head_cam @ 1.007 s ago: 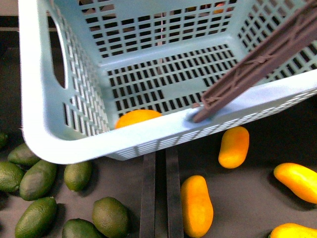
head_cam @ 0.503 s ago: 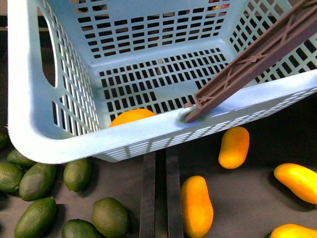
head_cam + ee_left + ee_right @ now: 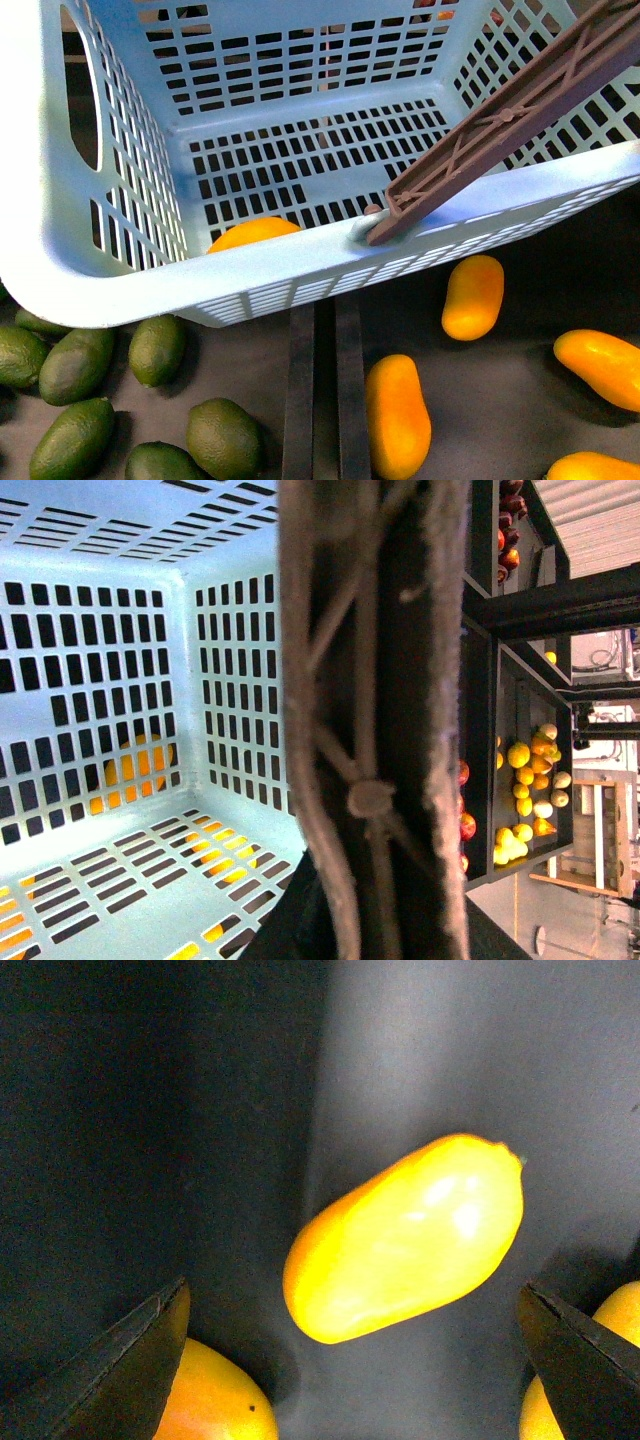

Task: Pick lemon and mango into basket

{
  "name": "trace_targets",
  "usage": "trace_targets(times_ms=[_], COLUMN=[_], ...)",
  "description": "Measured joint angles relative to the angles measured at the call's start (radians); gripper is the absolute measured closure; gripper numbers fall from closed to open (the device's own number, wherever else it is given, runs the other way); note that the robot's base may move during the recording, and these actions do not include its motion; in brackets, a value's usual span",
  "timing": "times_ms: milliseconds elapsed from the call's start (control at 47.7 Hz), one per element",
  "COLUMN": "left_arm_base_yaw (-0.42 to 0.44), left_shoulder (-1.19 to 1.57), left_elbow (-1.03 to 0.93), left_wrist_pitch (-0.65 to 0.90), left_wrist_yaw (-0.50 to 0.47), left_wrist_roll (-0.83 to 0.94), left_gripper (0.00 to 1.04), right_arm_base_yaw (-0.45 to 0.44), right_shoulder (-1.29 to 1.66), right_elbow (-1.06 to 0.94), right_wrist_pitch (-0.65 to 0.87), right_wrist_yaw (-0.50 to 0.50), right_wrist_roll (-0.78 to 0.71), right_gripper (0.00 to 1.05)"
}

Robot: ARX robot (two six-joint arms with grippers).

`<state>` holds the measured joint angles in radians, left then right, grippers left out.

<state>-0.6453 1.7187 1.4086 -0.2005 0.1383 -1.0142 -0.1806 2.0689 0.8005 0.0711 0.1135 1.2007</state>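
My right claw [image 3: 355,1380] hangs over the dark tabletop [image 3: 150,1110], fingers spread wide, with an oblong yellow mango [image 3: 405,1240] lying untouched below the gap. My left claw is closed on the basket's handle. Its camera faces the brown swing handle [image 3: 380,720] of the light aqua slotted plastic basket [image 3: 60,265]. The basket is tilted above green oval lemons [image 3: 70,362] and holds a second mango [image 3: 250,232]. Black shelves of fruit [image 3: 520,780] stand beyond.

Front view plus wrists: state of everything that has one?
basket, one mango inside, against the near wall
handle, swung up, not lying on the rim
right gripper, open, empty, over a loose mango
lemons, all outside the basket
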Motion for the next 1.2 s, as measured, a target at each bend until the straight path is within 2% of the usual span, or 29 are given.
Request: trace_targets(times_ms=[105, 273, 1196], left_arm_base_yaw=[0.000, 0.000, 0.000], left_shoulder=[0.000, 0.000, 0.000], left_elbow=[0.000, 0.000, 0.000], left_wrist_pitch=[0.000, 0.000, 0.000], left_wrist_yaw=[0.003, 0.010, 0.008], left_wrist_roll=[-0.001, -0.002, -0.001], left_gripper=[1.00, 1.00, 1.00], right_arm_base_yaw=[0.035, 0.040, 0.072], right_shoulder=[0.076, 0.136, 0.268], right_elbow=[0.024, 0.056, 0.147], right_wrist_pitch=[0.018, 0.028, 0.003], right_wrist_yaw=[-0.015, -0.026, -0.029], right_wrist_roll=[0.066, 0.116, 0.199], right_gripper=[0.09, 0.09, 0.09])
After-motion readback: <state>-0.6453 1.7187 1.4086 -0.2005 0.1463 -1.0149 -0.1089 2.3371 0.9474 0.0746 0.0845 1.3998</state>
